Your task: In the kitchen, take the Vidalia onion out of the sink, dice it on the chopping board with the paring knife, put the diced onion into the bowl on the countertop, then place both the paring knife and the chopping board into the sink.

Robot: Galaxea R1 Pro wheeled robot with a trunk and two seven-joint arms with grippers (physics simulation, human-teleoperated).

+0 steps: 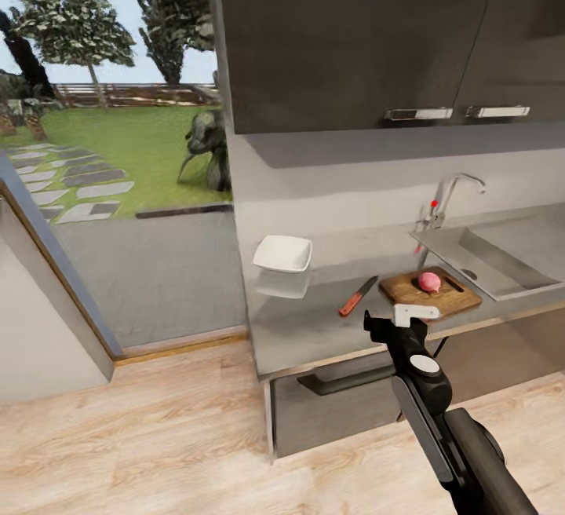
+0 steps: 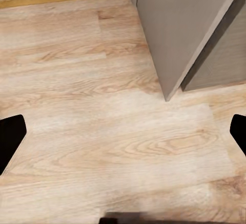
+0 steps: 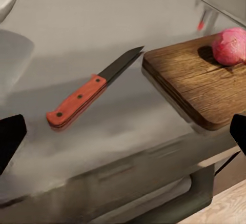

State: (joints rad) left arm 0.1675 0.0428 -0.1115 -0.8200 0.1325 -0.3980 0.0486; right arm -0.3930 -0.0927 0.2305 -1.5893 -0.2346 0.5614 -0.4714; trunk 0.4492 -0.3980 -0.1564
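On countertop (image 1: 314, 319): paring knife (image 1: 358, 296) between bowl (image 1: 283, 253), chopping board (image 1: 430, 292).

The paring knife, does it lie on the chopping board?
No, the paring knife lies on the countertop beside the chopping board.

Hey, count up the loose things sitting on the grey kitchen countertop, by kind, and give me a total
Shallow white squarish bowl: 1
Small paring knife with reddish handle: 1
Brown wooden chopping board: 1
Pink round onion, on the board: 1
Total: 4
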